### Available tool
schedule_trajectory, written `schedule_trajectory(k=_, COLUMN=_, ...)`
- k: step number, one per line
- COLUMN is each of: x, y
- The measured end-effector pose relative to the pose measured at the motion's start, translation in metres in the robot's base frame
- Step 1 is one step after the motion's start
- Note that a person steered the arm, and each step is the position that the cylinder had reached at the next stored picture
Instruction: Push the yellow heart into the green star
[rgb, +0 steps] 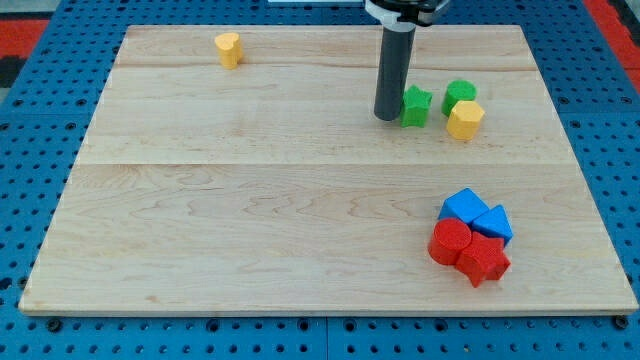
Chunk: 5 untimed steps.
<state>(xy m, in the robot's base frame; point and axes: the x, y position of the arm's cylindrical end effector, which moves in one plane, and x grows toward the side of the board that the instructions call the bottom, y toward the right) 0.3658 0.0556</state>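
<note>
The yellow heart sits near the view's top left of the wooden board. The green star lies at the upper right of centre. My tip stands right beside the green star's left side, touching or nearly touching it. The heart is far to the left of my tip.
A green round block and a yellow hexagon block sit just right of the star. At the lower right, two blue blocks and two red blocks are bunched together. Blue pegboard surrounds the board.
</note>
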Motion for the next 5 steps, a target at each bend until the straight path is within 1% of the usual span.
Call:
schedule_trajectory(k=1, x=0.003, y=-0.117)
schedule_trajectory(k=2, x=-0.047, y=-0.229)
schedule_trajectory(k=3, x=-0.113, y=-0.256)
schedule_trajectory(k=5, x=-0.114, y=-0.104)
